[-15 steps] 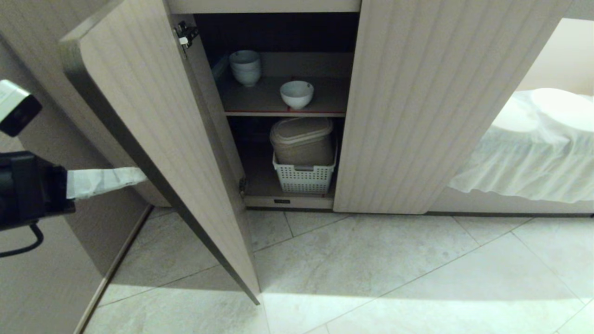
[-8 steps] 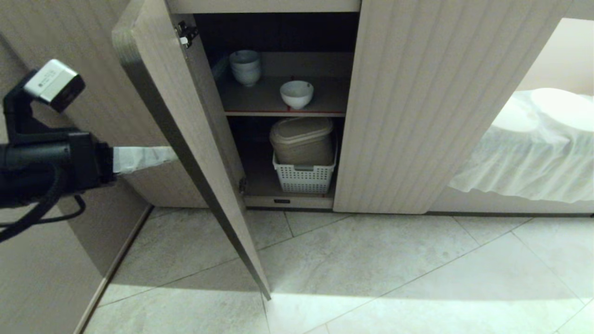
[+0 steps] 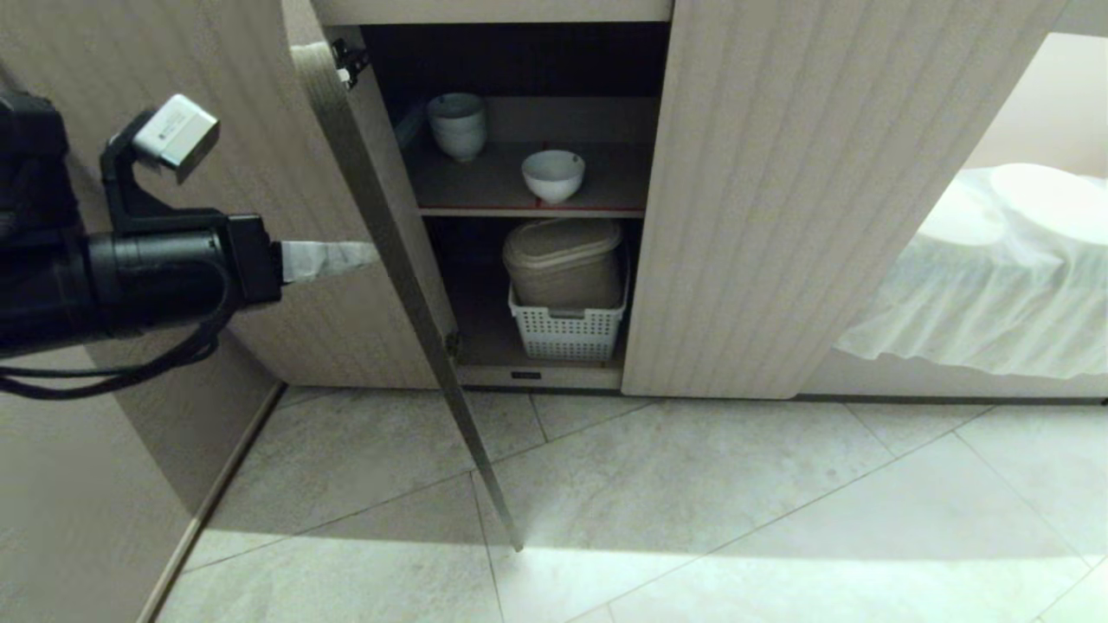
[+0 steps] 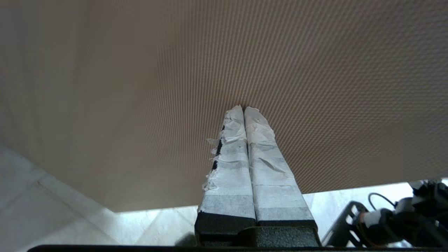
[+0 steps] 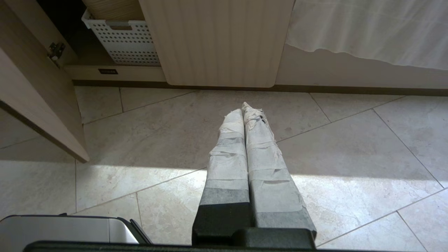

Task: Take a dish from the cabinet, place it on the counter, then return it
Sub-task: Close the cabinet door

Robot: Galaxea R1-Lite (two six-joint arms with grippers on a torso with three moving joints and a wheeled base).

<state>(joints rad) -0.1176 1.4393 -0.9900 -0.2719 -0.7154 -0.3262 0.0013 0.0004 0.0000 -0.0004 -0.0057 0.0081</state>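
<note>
The dish (image 3: 553,176), a small white bowl, stands on the upper shelf of the open cabinet (image 3: 779,216). The cabinet's left door (image 3: 407,285) stands roughly edge-on to me, half open. My left gripper (image 3: 368,253) is shut and empty, its taped tips pressed against the outer fluted face of that door (image 4: 245,52); the left wrist view shows the gripper (image 4: 244,108) touching it. My right gripper (image 5: 243,106) is shut and empty, parked above the floor tiles. The counter is out of view.
A stack of white bowls (image 3: 457,125) sits at the back left of the upper shelf. Below, a beige lidded container (image 3: 563,260) rests in a white perforated basket (image 3: 567,333). White cloth (image 3: 995,277) drapes at the right. A beige panel (image 3: 86,484) bounds the left.
My left gripper has moved right and forward against the door, and the door has swung from wide open to about edge-on. The dish and right arm have not moved.
</note>
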